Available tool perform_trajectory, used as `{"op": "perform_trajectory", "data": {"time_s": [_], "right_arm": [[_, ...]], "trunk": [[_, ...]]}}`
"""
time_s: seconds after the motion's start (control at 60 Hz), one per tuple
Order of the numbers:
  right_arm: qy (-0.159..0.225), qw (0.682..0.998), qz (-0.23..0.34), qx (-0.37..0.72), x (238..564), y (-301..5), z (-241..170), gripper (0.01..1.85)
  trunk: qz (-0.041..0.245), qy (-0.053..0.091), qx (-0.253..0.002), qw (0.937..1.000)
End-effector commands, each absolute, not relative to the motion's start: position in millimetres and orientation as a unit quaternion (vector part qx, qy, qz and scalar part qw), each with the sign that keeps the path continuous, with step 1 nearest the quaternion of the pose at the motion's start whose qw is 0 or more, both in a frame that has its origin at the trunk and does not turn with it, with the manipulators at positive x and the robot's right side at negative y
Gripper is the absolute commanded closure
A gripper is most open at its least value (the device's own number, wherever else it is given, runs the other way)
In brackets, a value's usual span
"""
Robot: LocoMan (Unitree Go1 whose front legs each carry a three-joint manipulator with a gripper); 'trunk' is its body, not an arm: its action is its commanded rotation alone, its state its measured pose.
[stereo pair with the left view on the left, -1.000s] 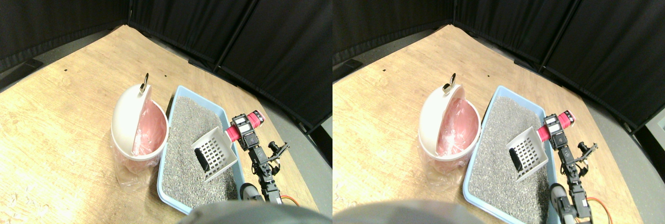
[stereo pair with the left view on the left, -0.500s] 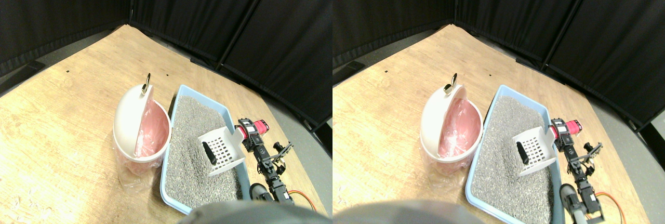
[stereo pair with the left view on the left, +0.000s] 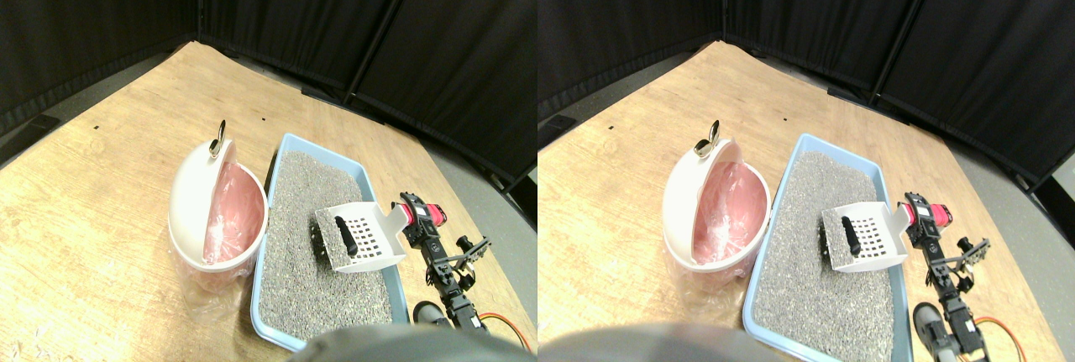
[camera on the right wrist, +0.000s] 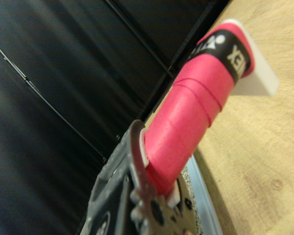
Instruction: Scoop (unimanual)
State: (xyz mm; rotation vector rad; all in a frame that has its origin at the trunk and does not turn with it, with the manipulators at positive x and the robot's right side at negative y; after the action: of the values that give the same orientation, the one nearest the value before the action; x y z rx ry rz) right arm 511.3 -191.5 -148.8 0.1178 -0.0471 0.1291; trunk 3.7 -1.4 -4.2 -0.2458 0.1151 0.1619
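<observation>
Wooden surface (stereo pair with the left view on the left: 101, 211) underfoot, black curtains (stereo pair with the left view on the left: 336, 18) closing off the far side. Nearest, right pincer (stereo pair with the left view on the left: 413, 215) clamped on pink-wrapped handle (camera on the right wrist: 191, 117) of white slotted scoop (stereo pair with the left view on the left: 359, 238) — jaw frame wrapped round the handle's base in the wrist view. Scoop held roughly level just above grey litter (stereo pair with the left view on the left: 311, 244), dark lump (stereo pair with the left view on the left: 343, 234) lying inside its slotted bowl. Beneath it, light-blue litter tray (stereo pair with the left view on the left: 273, 173). Touching the tray's left rim — white bin (stereo pair with the left view on the left: 195, 202) with pink liner (stereo pair with the left view on the left: 231, 215), lid tilted open.
</observation>
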Motion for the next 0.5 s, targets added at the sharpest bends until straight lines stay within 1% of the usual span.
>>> {"op": "perform_trajectory", "data": {"time_s": [0.017, 0.083, 0.133, 0.15, 0.183, 0.217, 0.3, 0.35, 0.5], "right_arm": [[-0.069, 0.990, 0.067, 0.108, 510.7, -190.4, -135.6, 1.80], [-0.067, 0.983, 0.054, 0.161, 510.1, -192.7, -138.7, 1.80], [-0.068, 0.981, 0.054, 0.175, 509.4, -193.3, -139.2, 1.80], [-0.070, 0.977, 0.040, 0.195, 507.7, -193.6, -139.2, 1.80], [-0.070, 0.976, 0.041, 0.201, 507.6, -193.8, -139.2, 1.80], [-0.071, 0.973, 0.028, 0.217, 506.8, -193.5, -137.8, 1.80], [-0.070, 0.966, 0.028, 0.248, 506.8, -193.9, -134.5, 1.80], [-0.067, 0.961, 0.031, 0.268, 507.4, -193.9, -129.3, 1.80], [-0.072, 0.955, 0.046, 0.285, 509.4, -194.0, -117.3, 1.80]], "trunk": [[0.079, 0.040, -0.122, 0.9885], [0.078, 0.038, -0.120, 0.9889], [0.078, 0.036, -0.119, 0.9892], [0.078, 0.036, -0.119, 0.9892], [0.077, 0.036, -0.118, 0.9893], [0.077, 0.035, -0.117, 0.9895], [0.076, 0.035, -0.117, 0.9896], [0.075, 0.031, -0.118, 0.9897], [0.076, 0.029, -0.121, 0.9892]]}}
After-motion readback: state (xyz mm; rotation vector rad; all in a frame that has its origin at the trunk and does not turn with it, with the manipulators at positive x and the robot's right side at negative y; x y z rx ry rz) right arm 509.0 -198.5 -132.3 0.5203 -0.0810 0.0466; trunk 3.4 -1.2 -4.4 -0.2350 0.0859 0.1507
